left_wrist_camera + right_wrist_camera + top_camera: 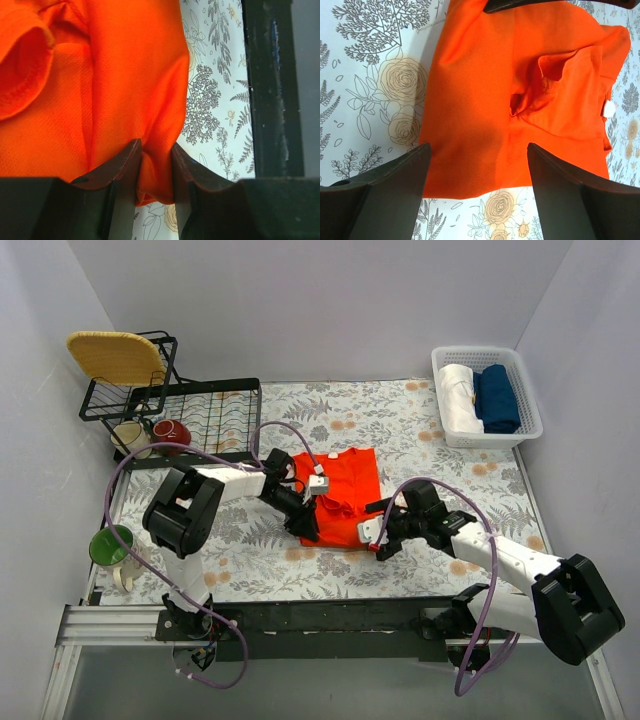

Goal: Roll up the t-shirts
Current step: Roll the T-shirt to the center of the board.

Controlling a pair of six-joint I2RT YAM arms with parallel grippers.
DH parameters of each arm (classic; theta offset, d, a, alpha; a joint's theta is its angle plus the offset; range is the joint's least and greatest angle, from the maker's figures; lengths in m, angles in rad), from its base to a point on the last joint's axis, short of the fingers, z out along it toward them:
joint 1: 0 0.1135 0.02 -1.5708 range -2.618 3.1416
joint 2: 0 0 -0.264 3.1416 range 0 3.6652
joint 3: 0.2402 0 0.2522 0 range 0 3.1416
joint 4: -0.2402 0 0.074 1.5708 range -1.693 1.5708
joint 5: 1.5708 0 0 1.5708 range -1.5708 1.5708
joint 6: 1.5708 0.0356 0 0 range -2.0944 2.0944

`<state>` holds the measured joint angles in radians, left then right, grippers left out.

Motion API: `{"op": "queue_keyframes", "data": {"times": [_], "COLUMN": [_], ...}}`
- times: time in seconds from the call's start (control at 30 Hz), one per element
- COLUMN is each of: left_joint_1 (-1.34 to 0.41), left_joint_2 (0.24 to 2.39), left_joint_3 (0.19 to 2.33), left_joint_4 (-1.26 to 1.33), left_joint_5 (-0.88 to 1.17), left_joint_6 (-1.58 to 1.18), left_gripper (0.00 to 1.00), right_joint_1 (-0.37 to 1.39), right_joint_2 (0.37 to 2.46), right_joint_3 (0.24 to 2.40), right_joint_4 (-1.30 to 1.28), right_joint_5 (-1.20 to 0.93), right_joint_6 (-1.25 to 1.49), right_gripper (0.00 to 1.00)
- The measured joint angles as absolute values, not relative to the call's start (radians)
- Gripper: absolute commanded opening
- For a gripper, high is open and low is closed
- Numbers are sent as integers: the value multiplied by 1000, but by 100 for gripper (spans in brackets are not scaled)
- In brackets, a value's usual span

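One bright orange-red t-shirt [342,492] lies partly folded on the flowered tablecloth, mid-table. My left gripper [306,527] is at its near left edge, part open around a fold of the fabric. In the left wrist view the orange cloth [100,90] is between the left gripper's [156,150] two fingers. My right gripper [376,537] hovers open over the near right edge. The right wrist view has the t-shirt [485,100] between and beyond the spread fingers of the right gripper [477,150], which hold nothing. A small white tag [608,109] sits at the middle of its far edge.
A white basket [530,420] at the back right holds a white roll [460,395] and a dark blue roll [497,397] of cloth. A black dish rack [215,410] with a yellow plate [115,355] stands back left, beside a white mug [130,437] and a red mug [172,433]. A green mug [110,545] is near left.
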<state>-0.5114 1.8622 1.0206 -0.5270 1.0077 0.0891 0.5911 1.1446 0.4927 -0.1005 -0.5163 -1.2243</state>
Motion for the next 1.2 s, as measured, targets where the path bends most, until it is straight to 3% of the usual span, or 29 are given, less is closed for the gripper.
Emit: {"op": "queue_keyframes", "data": {"times": [0.77,0.9,1.0,1.07,1.2], "left_joint_1": [-469,-467,-467,-467,-469], "left_joint_2": [1930,1936,1937,1935,1912], "left_joint_3": [1063,1063,1063,1063,1061], "left_joint_4": [-584,-583,-588,-598,-606], "left_joint_5": [1079,1090,1102,1116,1101], "left_joint_6": [-67,-76,-81,-86,-81], "left_gripper": [29,33,48,51,54], "right_joint_1": [651,653,659,663,664], "right_joint_2": [1137,1187,1217,1238,1264], "right_joint_3": [444,407,396,396,446], "right_joint_4": [-144,-79,-4,34,2], "right_joint_5": [-559,-543,-513,-488,-468], "right_joint_6": [-1279,-1288,-1289,-1282,-1241], "right_gripper": [58,38,25,12,5]}}
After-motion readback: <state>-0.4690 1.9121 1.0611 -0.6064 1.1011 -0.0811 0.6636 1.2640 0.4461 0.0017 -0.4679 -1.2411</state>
